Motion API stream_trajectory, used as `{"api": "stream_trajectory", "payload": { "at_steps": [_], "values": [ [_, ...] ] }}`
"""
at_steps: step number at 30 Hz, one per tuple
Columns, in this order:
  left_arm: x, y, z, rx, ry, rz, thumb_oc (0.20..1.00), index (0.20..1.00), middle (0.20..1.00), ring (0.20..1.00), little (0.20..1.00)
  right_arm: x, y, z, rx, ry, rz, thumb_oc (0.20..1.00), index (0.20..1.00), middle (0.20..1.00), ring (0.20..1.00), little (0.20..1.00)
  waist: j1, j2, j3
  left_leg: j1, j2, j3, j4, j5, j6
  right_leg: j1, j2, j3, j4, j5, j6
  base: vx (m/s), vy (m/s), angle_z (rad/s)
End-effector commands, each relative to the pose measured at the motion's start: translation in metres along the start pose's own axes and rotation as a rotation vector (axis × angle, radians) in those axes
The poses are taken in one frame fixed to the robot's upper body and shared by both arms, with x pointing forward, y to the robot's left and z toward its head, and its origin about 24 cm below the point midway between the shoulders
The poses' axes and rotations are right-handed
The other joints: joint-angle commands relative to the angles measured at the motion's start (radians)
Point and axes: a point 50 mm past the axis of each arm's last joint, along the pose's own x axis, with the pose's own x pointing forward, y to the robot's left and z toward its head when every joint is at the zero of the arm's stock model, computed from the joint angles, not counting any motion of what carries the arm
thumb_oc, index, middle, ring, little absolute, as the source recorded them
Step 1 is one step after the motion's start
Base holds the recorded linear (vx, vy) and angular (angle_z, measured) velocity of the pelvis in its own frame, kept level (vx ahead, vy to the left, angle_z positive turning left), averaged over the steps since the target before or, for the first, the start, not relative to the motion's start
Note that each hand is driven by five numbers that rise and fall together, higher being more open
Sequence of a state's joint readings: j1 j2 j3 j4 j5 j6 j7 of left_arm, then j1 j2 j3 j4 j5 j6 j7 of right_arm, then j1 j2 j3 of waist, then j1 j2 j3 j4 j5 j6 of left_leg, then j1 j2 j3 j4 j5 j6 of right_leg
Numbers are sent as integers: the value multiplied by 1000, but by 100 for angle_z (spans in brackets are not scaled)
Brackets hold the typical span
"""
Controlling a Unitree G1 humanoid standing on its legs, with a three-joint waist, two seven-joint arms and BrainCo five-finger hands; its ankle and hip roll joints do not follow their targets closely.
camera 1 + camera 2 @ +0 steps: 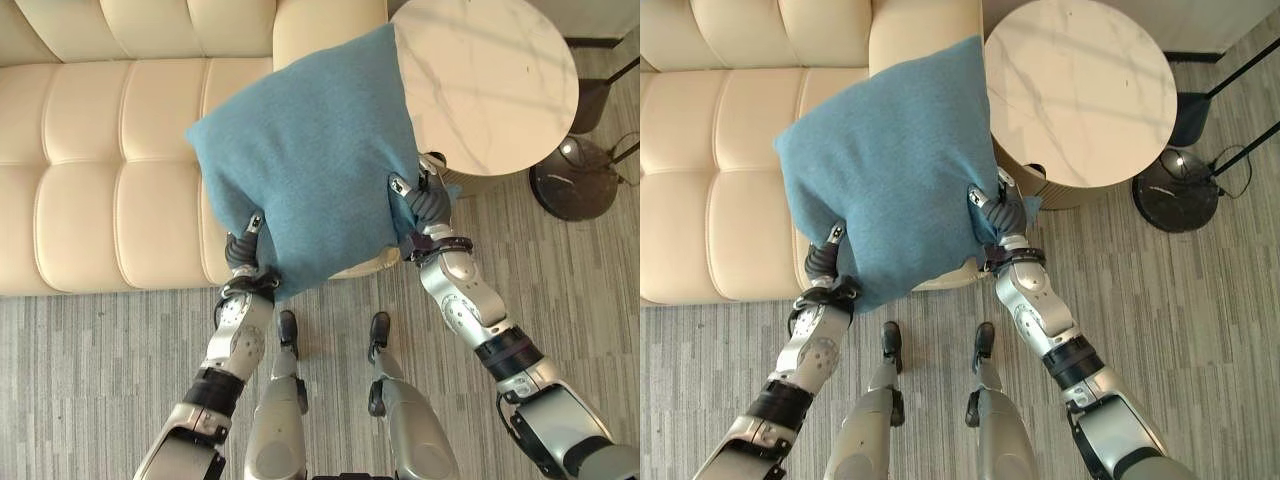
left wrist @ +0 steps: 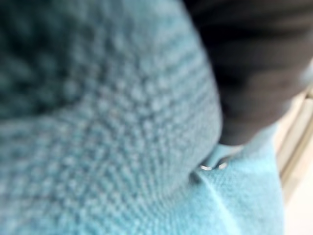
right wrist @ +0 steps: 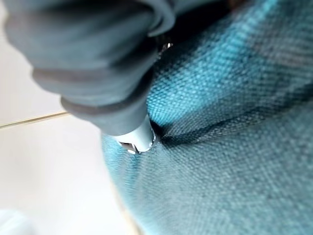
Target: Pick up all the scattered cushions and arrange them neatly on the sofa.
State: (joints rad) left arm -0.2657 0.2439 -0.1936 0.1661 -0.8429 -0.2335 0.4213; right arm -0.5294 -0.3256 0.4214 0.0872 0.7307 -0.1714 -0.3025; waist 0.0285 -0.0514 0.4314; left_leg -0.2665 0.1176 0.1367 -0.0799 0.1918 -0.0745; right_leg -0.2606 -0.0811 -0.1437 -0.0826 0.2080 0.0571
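Note:
A large blue cushion [image 1: 310, 150] hangs in the air between my two hands, over the right end of the cream sofa [image 1: 100, 150] and its armrest. My left hand [image 1: 243, 250] grips the cushion's lower left corner, thumb on top and fingers hidden beneath. My right hand [image 1: 425, 200] pinches the lower right edge, its thumb pressed into the cloth. Up close, the right wrist view has a dark-covered finger [image 3: 105, 98] dug into the blue weave [image 3: 234, 147]. In the left wrist view the cushion fabric [image 2: 122, 122] lies against the hand's dark cover [image 2: 254, 63].
A round white marble side table [image 1: 490, 80] stands right beside the sofa's armrest. A dark round lamp base [image 1: 580, 180] with thin black legs sits on the grey striped floor [image 1: 100, 360] to the far right. The sofa's seat cushions lie bare to the left.

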Motion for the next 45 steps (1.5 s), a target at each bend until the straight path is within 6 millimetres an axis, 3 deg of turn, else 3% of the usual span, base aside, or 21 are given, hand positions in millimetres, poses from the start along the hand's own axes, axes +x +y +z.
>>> {"api": "stream_trajectory", "payload": {
  "at_steps": [1, 2, 6, 10, 15, 19, 21, 26, 29, 30, 31, 35, 40, 42, 44, 45],
  "values": [
    [-15, -87, 7, -108, -56, -415, 200, 200, 200, 200, 200, -14, 99, 9, 361, -80, 451, 200, 200, 200, 200, 200, -4, -42, -115, 58, -69, -30, -7, -141, 5, 23, -39, 18, 61, -183, 69, 43, 95, 6],
    [-23, -80, -2, -168, 2, -421, 200, 200, 200, 200, 200, -25, 104, 0, 504, -29, 479, 200, 200, 200, 200, 200, -7, -37, -140, 77, -74, -30, -7, -145, 9, 48, -42, 17, 56, -181, 73, 24, 77, 5],
    [-35, -66, -15, -215, 79, -415, 200, 200, 200, 200, 200, -40, 100, -14, 629, 33, 472, 200, 200, 200, 200, 200, -12, -27, -176, 107, -83, -31, -7, -152, 16, 84, -49, 14, 47, -179, 79, 10, 86, 5],
    [-52, -42, -26, -224, 164, -403, 200, 200, 200, 200, 200, -62, 88, -29, 693, 119, 464, 200, 200, 200, 200, 200, -14, -22, -225, 155, -93, -26, -7, -170, 32, 130, -61, 18, 44, -181, 90, 12, 111, 6],
    [-66, -30, -42, -223, 272, -407, 200, 200, 200, 200, 200, -79, 84, -38, 731, 181, 475, 200, 200, 200, 200, 200, -19, -20, -247, 177, -105, -19, -7, -183, 44, 140, -71, 23, 57, -180, 102, -28, 112, -4],
    [-71, -31, -50, -192, 314, -416, 200, 200, 200, 200, 200, -86, 96, -45, 769, 228, 508, 200, 200, 200, 200, 200, -21, -21, -235, 166, -104, -1, -7, -179, 49, 109, -73, 28, 83, -152, 118, -141, 59, -6],
    [-72, -39, -52, -184, 329, -450, 200, 200, 200, 200, 200, -87, 105, -52, 790, 268, 515, 200, 200, 200, 200, 200, -14, -3, -221, 146, -86, 21, -7, -158, 56, 99, -52, 24, 178, -198, 107, -277, 55, -25],
    [-78, -47, -54, -217, 360, -494, 200, 200, 200, 200, 200, -89, 115, -60, 791, 311, 535, 200, 200, 200, 200, 200, 11, 6, -240, 134, -74, 57, -7, -144, 58, 161, -18, 3, 280, -295, 85, -112, 34, -27],
    [-85, -53, -61, -257, 407, -523, 200, 200, 200, 200, 200, -86, 114, -63, 769, 324, 535, 200, 200, 200, 200, 200, 46, -18, -272, 95, -89, 70, -7, -112, 53, 241, 51, 73, 253, -344, 65, -134, -63, -41],
    [-85, -53, -61, -257, 407, -523, 200, 200, 200, 200, 200, -86, 114, -63, 769, 324, 535, 200, 200, 200, 200, 200, 46, -18, -271, 96, -90, 71, -7, -112, 53, 242, 50, 74, 253, -345, 65, -228, -143, -6],
    [-85, -54, -58, -271, 396, -528, 200, 200, 200, 200, 200, -81, 114, -58, 746, 295, 543, 200, 200, 200, 200, 200, 66, -32, -273, 66, -89, 80, -6, -78, 46, 277, 71, 83, 186, -378, 32, -118, -91, -16],
    [-82, -54, -54, -283, 379, -518, 200, 200, 200, 200, 200, -78, 114, -57, 732, 285, 547, 200, 200, 200, 200, 200, 75, -35, -267, 41, -77, 66, 6, -41, 25, 299, 104, 94, 120, -392, 0, -163, -174, -4],
    [-81, -51, -50, -282, 355, -502, 200, 200, 200, 200, 200, -69, 106, -50, 678, 231, 518, 200, 200, 200, 200, 200, 86, -5, -212, -18, -69, -7, 47, 11, -33, 296, 128, 34, 102, -389, -29, -203, -149, 46],
    [-80, -51, -48, -278, 346, -501, 200, 200, 200, 200, 200, -65, 103, -48, 652, 217, 511, 200, 200, 200, 200, 200, 81, -6, -207, -19, -70, -15, 60, -4, -33, 285, 118, 14, 104, -380, -28, -175, -18, 49],
    [-78, -49, -46, -266, 335, -497, 200, 200, 200, 200, 200, -62, 102, -46, 599, 207, 524, 200, 200, 200, 200, 200, 66, -23, -211, 4, -52, 5, 126, -64, -7, 269, 73, -41, 94, -356, -18, -173, 4, 34],
    [-78, -49, -46, -266, 335, -498, 200, 200, 200, 200, 200, -62, 102, -46, 598, 207, 524, 200, 200, 200, 200, 200, 65, -22, -213, 1, -51, 4, 127, -63, -7, 267, 74, -41, 94, -354, -18, -75, 8, 86]
  ]
}}
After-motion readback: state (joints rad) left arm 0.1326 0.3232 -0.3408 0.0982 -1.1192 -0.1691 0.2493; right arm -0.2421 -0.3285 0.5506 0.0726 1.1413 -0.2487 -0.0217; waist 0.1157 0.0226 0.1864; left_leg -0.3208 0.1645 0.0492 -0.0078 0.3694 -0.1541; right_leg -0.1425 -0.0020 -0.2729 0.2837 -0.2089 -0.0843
